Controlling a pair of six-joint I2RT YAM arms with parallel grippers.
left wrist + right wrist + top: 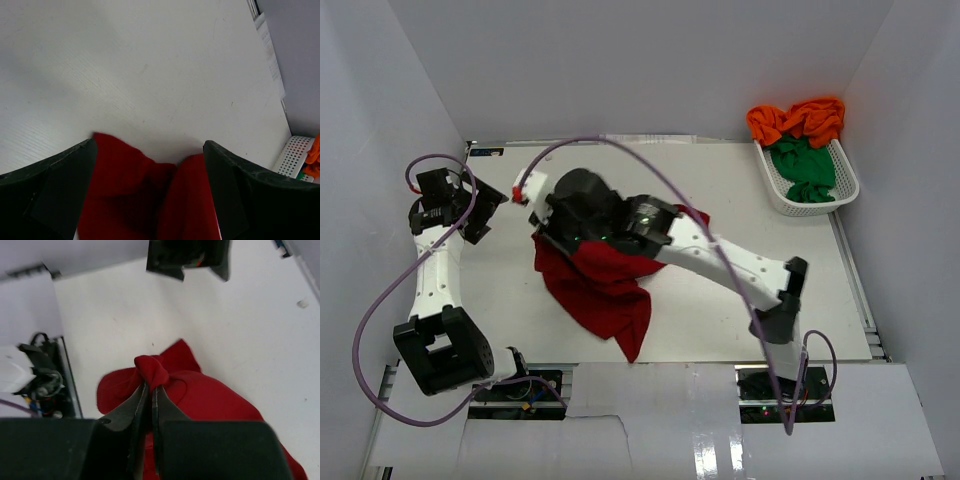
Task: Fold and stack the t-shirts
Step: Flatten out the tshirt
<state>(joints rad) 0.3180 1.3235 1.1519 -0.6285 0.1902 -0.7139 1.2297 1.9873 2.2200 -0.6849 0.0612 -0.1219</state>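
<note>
The dark red t-shirt (605,285) lies crumpled in the middle of the table. My right gripper (555,232) reaches over its left part and is shut on a bunched fold of it (152,371), held high above the table; the fingertips (150,387) pinch the fabric. My left gripper (485,212) stands to the left of the shirt with its jaws wide apart. In the left wrist view red fabric (135,190) shows between the open fingers (149,143); I cannot tell if it touches them. Orange t-shirts (800,120) and a green t-shirt (805,165) sit in the basket.
The white lattice basket (775,190) stands at the table's far right corner and also shows in the left wrist view (295,155). White walls enclose the table. Purple cables loop from both wrists. Electronics boxes (42,382) sit at the near edge.
</note>
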